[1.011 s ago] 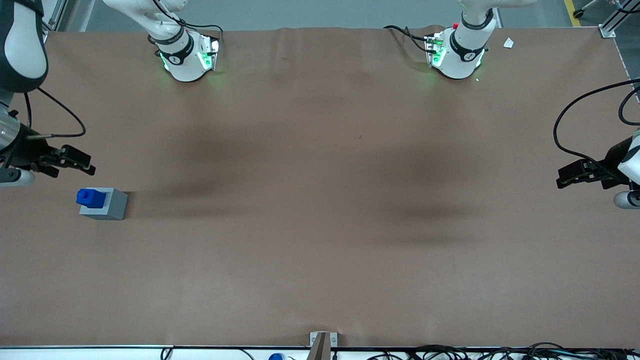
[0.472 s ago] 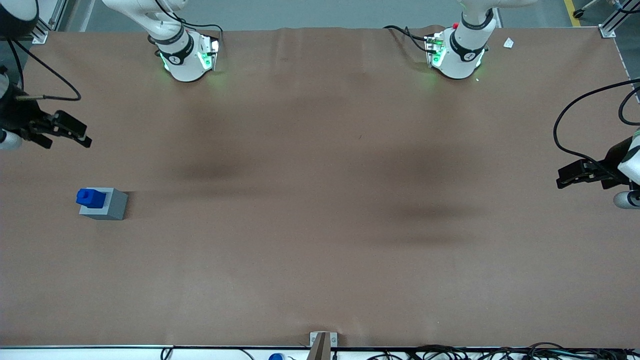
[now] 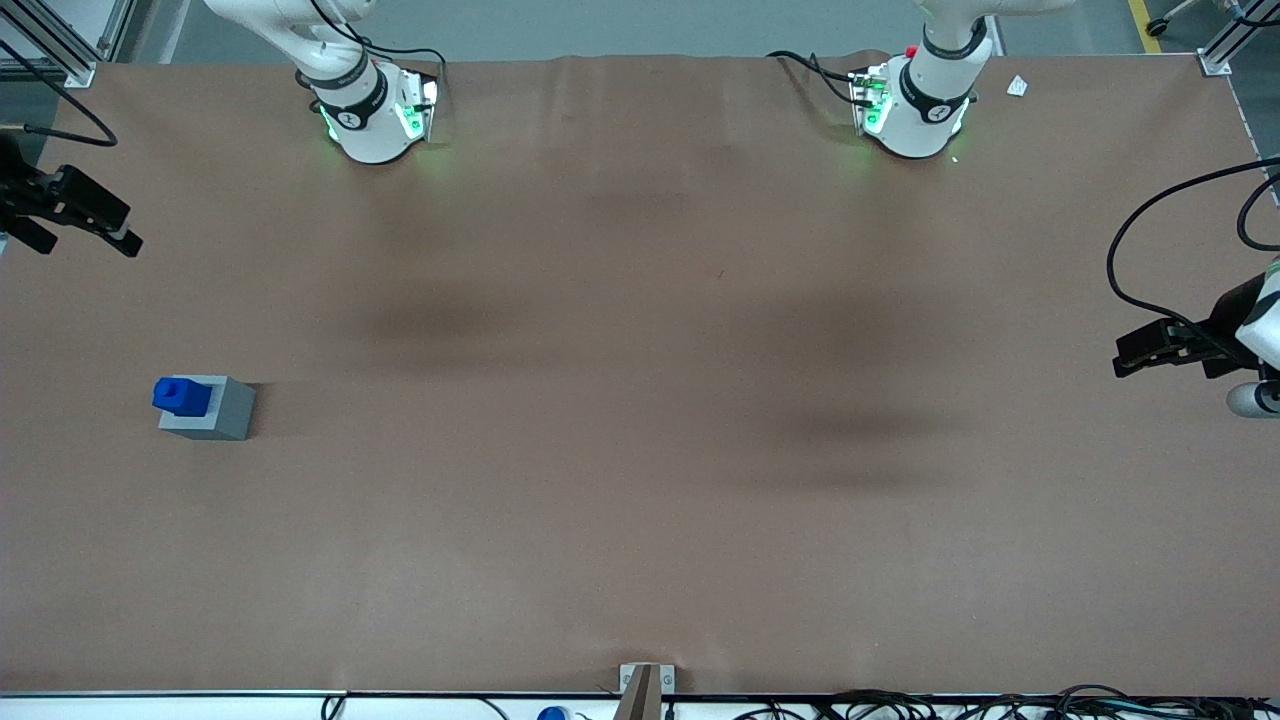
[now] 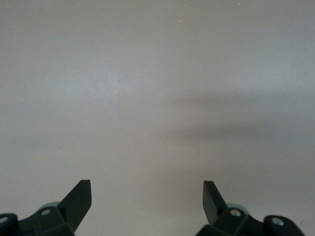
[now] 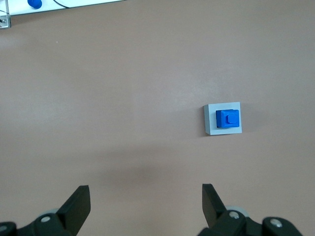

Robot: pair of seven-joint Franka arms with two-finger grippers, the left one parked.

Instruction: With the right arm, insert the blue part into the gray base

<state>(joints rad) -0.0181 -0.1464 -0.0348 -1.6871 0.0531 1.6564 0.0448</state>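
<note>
Nearest the front camera, we see the brown counter (image 3: pixel 640 520) spreading bare toward its front edge. A little farther from the camera, toward the working arm's end of the counter, the gray base (image 3: pixel 208 408) sits flat on the surface. The blue part (image 3: pixel 181 396) stands upright in the recess in its top, with its stepped upper portion rising above the gray rim. From the right wrist view we look straight down on the pair: the blue part (image 5: pixel 227 119) fills the middle of the gray base (image 5: pixel 223 118), with a gray border showing on all four sides.

Farther from the camera again, we find the gripper (image 3: pixel 88 213) of the right arm (image 3: pixel 20 190) at the very edge of the counter, well apart from the base and higher than it. Its two black fingers (image 5: pixel 78 202) are spread wide and released, with only bare counter between them; nothing is held.
</note>
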